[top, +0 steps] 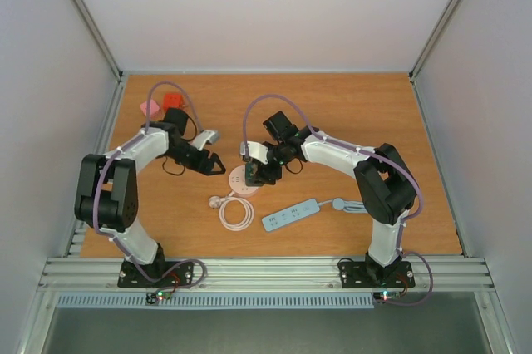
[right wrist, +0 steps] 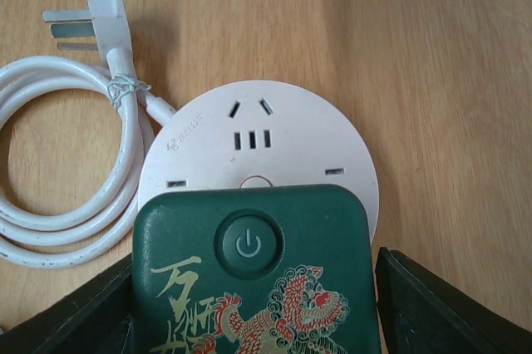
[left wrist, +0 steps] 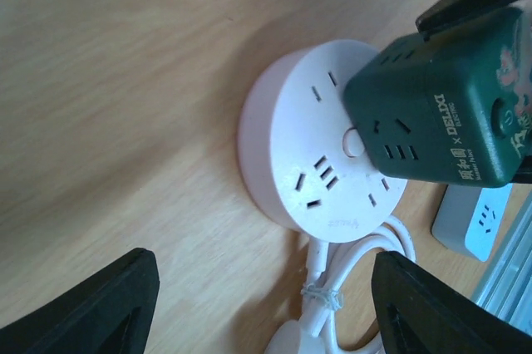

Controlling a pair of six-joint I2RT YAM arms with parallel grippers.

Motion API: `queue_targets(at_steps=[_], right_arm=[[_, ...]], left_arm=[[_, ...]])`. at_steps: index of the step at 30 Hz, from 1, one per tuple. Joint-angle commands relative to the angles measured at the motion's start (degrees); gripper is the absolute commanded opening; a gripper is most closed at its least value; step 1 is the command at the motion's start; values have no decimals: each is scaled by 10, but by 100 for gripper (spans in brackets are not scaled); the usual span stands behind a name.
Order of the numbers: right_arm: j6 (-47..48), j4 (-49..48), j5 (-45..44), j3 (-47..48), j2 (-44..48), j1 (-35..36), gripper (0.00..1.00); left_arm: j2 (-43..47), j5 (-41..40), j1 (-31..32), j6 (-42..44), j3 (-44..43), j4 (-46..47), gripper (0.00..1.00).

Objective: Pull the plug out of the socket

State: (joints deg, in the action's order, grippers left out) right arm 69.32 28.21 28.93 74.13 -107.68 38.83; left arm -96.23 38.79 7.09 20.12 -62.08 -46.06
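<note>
A round white socket (top: 239, 176) lies on the wooden table, with a dark green cube plug (top: 253, 173) on its right half. In the right wrist view the green plug (right wrist: 253, 279), with a power button and dragon print, sits between my right gripper's (right wrist: 253, 321) fingers (right wrist: 432, 308) and covers part of the socket (right wrist: 258, 134). My right gripper (top: 262, 173) is closing on the plug. My left gripper (top: 213, 164) is wide open and empty, just left of the socket (left wrist: 307, 146). The plug also shows in the left wrist view (left wrist: 440, 113). I cannot tell whether its pins are seated.
The socket's coiled white cord (top: 237, 213), with its loose end plug (right wrist: 91, 17), lies in front of the socket. A pale blue power strip (top: 291, 214) lies front right. A red block (top: 172, 100) and a pink piece (top: 150, 108) sit at the back left.
</note>
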Motion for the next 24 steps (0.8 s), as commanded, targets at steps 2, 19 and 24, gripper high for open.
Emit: queue_targets(at_steps=[2, 19, 24], right_arm=[[17, 12, -7, 10, -9, 4, 72], [-10, 6, -17, 9, -12, 24, 42], [-17, -3, -22, 5, -11, 30, 37]], left_arm=[[8, 7, 43, -81, 38, 100, 70], [-70, -64, 110, -93, 19, 136, 53], [-74, -102, 127, -88, 18, 142, 50]])
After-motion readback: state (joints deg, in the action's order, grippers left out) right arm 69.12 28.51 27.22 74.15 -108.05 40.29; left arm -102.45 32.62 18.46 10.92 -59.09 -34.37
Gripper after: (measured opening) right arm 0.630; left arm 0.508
